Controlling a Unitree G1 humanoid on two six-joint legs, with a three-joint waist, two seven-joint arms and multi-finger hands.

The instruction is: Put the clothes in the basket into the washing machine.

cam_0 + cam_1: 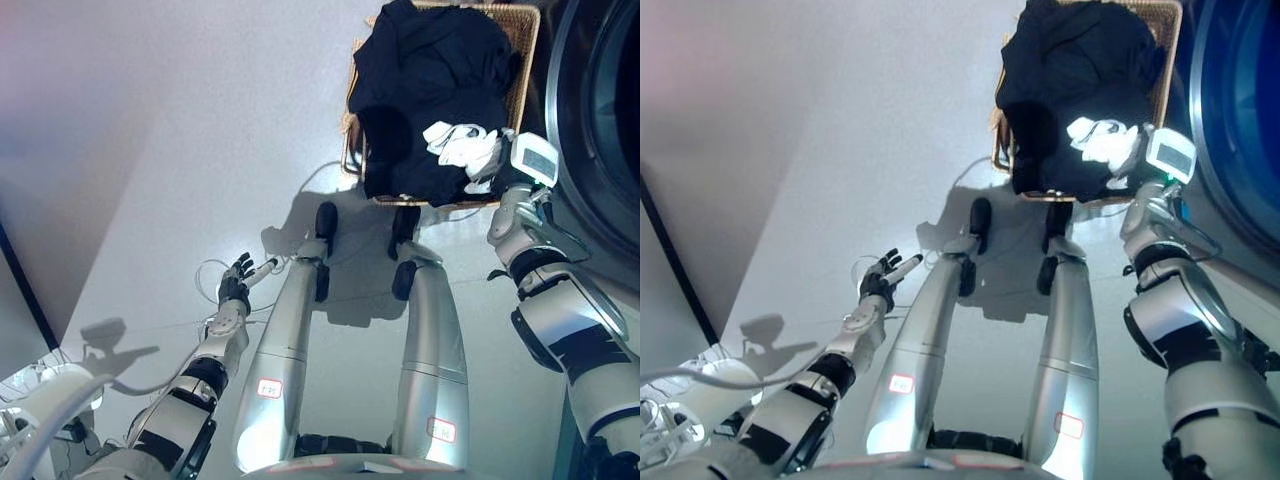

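A wicker basket (527, 50) stands on the floor at the top of the view, heaped with black clothes (430, 70). A crumpled white cloth (462, 145) lies on the heap's near right side. My right hand (498, 182) reaches into the basket's near right corner, right beside the white cloth, and is mostly lost against the dark clothes. The washing machine (600, 100) with its dark round door fills the right edge, next to the basket. My left hand (238, 280) hangs open low on the left over bare floor, far from the basket.
Pale floor (200, 150) spreads to the left of the basket. A dark wall edge (25, 290) runs along the lower left.
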